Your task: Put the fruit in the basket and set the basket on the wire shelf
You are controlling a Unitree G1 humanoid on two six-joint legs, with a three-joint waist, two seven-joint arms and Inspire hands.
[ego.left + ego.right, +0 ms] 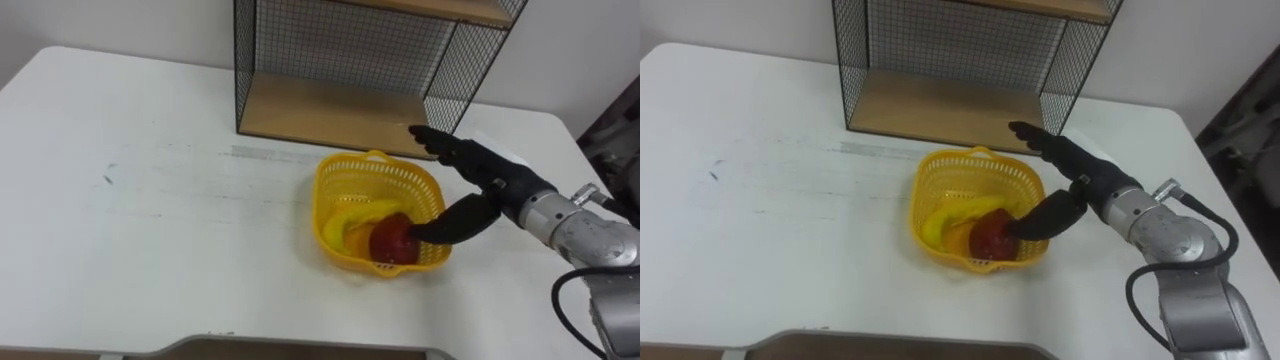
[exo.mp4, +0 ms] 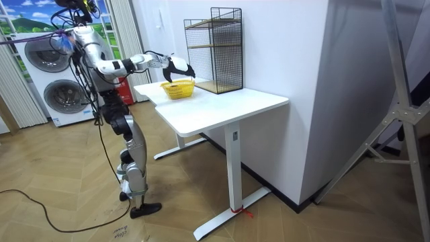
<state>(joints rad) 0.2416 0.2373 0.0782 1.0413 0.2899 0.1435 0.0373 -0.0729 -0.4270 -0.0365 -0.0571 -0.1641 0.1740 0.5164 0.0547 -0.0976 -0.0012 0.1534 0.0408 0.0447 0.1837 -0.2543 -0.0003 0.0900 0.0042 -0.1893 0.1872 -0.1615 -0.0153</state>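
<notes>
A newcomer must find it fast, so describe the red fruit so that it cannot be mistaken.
On the white table, a yellow basket stands just in front of the black wire shelf. The red fruit lies in the basket's near right part, by the thumb of the right hand. It alone is round and red; the yellow fruit beside it is curved.

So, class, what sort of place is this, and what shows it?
Probably a home-style laundry or utility room: two white washing machines, a white standing desk, and a black wire shelf with wooden boards.
</notes>
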